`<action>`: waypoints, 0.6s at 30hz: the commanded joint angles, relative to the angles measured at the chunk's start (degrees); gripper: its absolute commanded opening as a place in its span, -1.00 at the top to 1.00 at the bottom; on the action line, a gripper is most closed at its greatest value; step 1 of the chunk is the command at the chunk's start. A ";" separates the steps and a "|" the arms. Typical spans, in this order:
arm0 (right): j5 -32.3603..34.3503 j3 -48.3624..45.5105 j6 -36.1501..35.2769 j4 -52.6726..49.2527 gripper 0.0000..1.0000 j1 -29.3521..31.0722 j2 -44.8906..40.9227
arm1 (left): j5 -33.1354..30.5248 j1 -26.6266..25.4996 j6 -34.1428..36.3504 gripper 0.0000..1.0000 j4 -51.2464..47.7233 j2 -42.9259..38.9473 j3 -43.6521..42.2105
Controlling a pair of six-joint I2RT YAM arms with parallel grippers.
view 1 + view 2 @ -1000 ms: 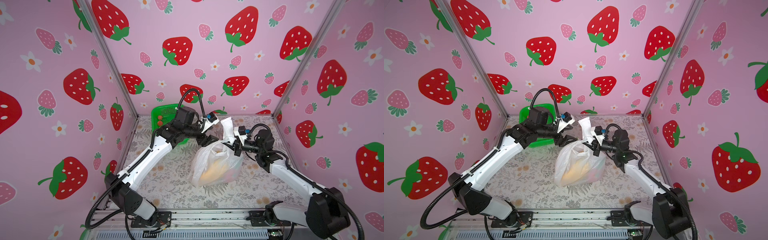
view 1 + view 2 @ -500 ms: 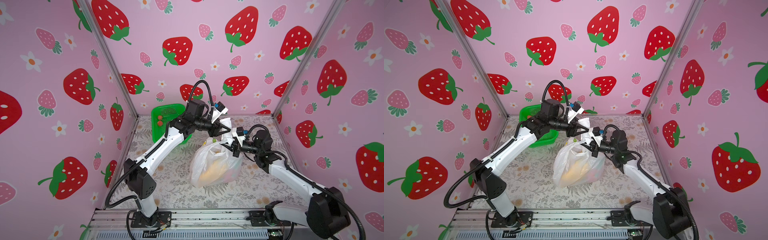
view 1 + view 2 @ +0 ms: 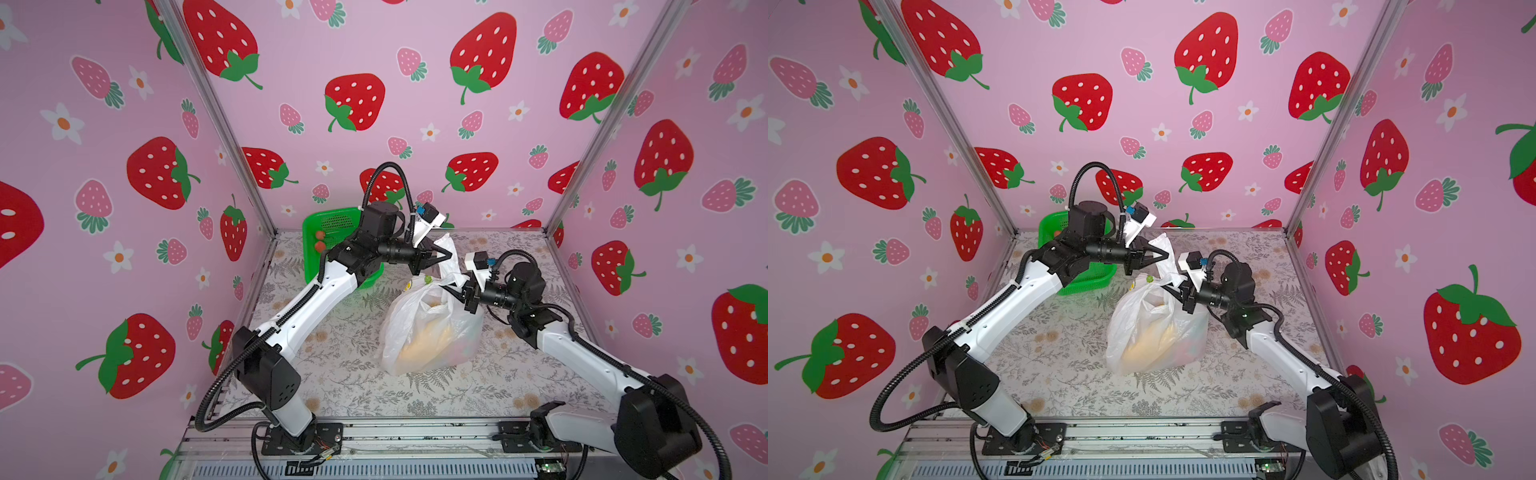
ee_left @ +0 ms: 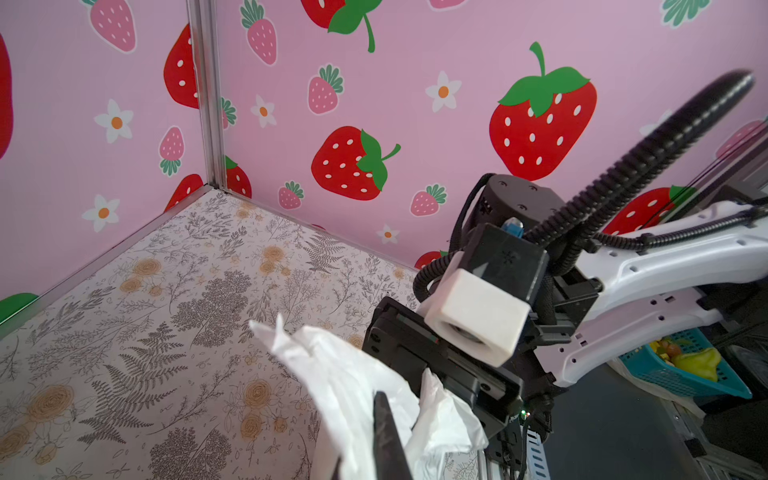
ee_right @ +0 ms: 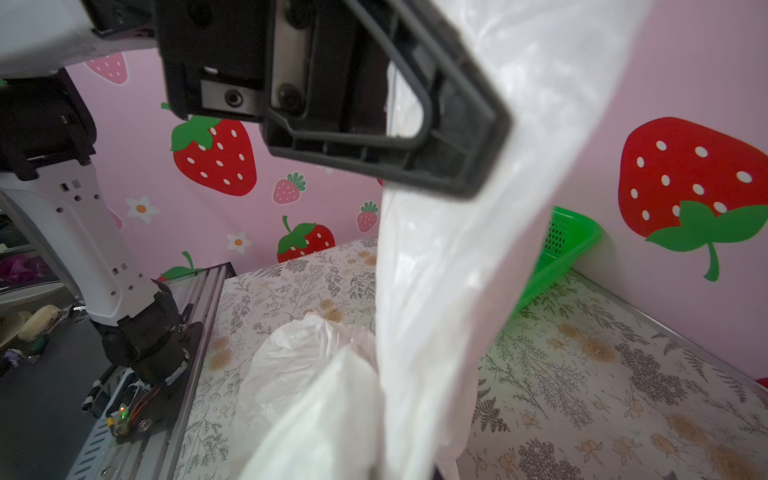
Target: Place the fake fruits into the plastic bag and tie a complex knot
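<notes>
Plastic bag (image 3: 428,332) sits below left end effector (image 3: 449,254), which pinches its handle.

Bright, even, diffuse light is seen in both top views; only a faint soft shadow is thrown on the table (image 3: 332,361) around the plastic bag (image 3: 428,332) below the left gripper (image 3: 451,253). The strawberry wall print (image 3: 16,224) is stretched toward the edges by the wide-angle lens. In the right wrist view that gripper is rendered dark and blurred, and the bag film beside it is washed out. In the left wrist view the black cable (image 4: 665,137) is defocused.
</notes>
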 commanded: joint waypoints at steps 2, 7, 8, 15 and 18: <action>0.40 -1.32 1.79 1.70 0.76 -0.37 -1.03 | 0.92 0.72 -0.78 1.00 3.00 -1.39 -0.11; 0.08 -1.39 3.68 2.50 0.74 -0.98 -0.37 | 0.95 1.75 -1.78 1.00 6.04 -2.99 -3.20; 0.12 -1.35 3.94 2.50 0.74 -1.15 -0.51 | 1.21 1.90 -2.20 1.00 6.74 -3.16 -3.74; 1.69 -0.88 6.71 2.68 0.89 -1.55 0.77 | 0.51 2.16 -0.65 1.00 8.76 -5.33 -6.84; 2.26 -0.26 9.42 2.68 0.95 -2.08 2.02 | -0.29 2.14 0.48 1.00 11.38 -7.49 -9.95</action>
